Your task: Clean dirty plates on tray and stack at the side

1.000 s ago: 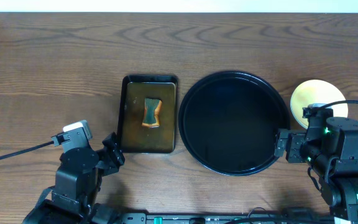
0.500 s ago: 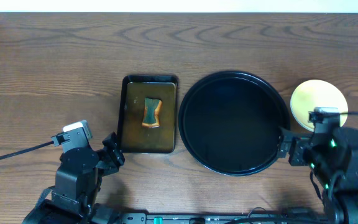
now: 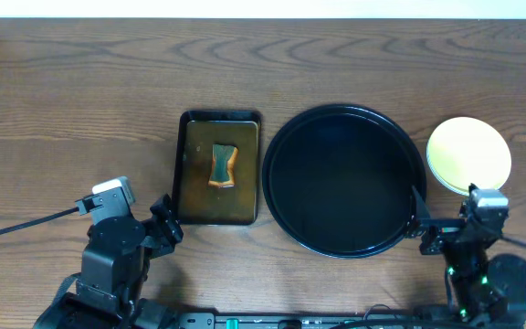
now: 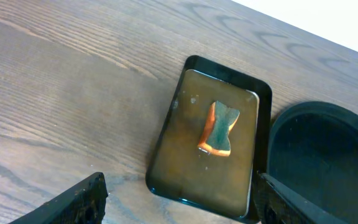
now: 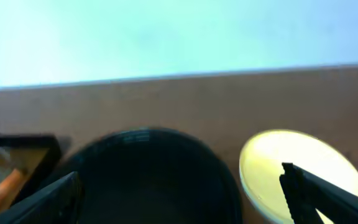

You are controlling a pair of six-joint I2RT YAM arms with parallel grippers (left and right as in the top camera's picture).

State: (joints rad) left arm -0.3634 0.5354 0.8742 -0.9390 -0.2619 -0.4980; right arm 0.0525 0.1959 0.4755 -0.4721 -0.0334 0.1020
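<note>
The round black tray lies at the table's middle right with nothing on it. It also shows in the left wrist view and the right wrist view. A pale yellow plate sits on the wood right of the tray, looks clean, and has a paler rim showing under its left edge. The right wrist view shows it too. My right gripper is open and empty, near the tray's front right rim, below the plate. My left gripper is open and empty at the front left.
A rectangular dark brown pan of brownish water stands left of the tray, with an orange and green sponge in it. The left wrist view looks onto the pan and sponge. Bare wood lies left of the pan.
My right arm has risen a little and its gripper has turned, uncovering the yellow plate, which now shows in full. The left arm has not moved.
</note>
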